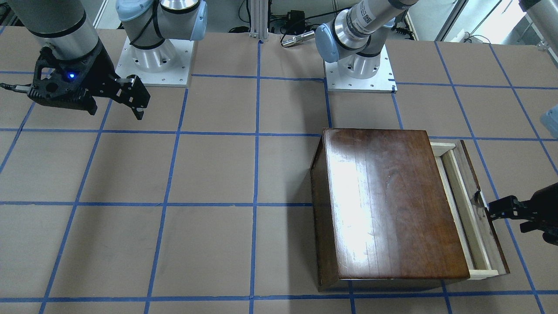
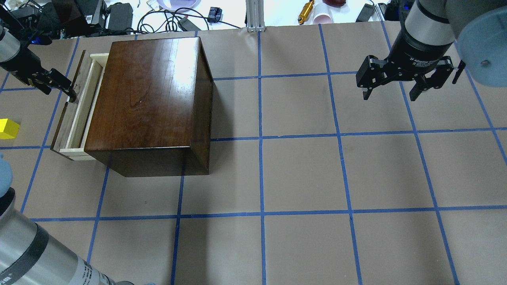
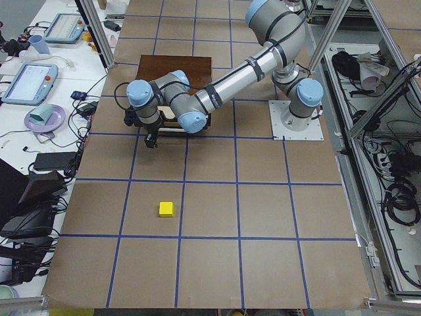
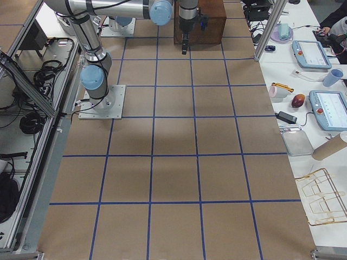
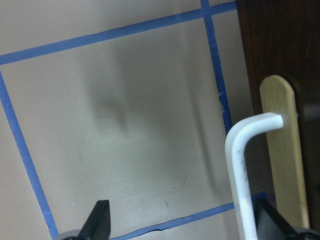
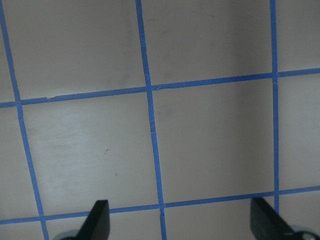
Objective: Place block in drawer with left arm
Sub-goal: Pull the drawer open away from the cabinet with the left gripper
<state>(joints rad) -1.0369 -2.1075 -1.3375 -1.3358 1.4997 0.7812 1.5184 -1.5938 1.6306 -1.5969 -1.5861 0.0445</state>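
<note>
The yellow block [image 2: 8, 129] lies on the table in front of the drawer, also in the exterior left view [image 3: 166, 209]; it is apart from both grippers. The drawer [image 2: 81, 103] is pulled partly out of the dark wooden box [image 2: 150, 91], also in the front view [image 1: 464, 205]. My left gripper [image 2: 67, 90] is open at the drawer's dark front panel. In the left wrist view the metal pull [image 5: 241, 165] stands between its fingers [image 5: 100, 220], close to the right one. My right gripper [image 2: 390, 95] is open and empty, far off over the table.
The box [image 1: 392, 200] stands on a brown table with blue tape lines [image 2: 261, 138]. Cables and small items [image 2: 166, 12] lie beyond the far edge. The arm bases [image 1: 152, 56] are bolted at the robot's side.
</note>
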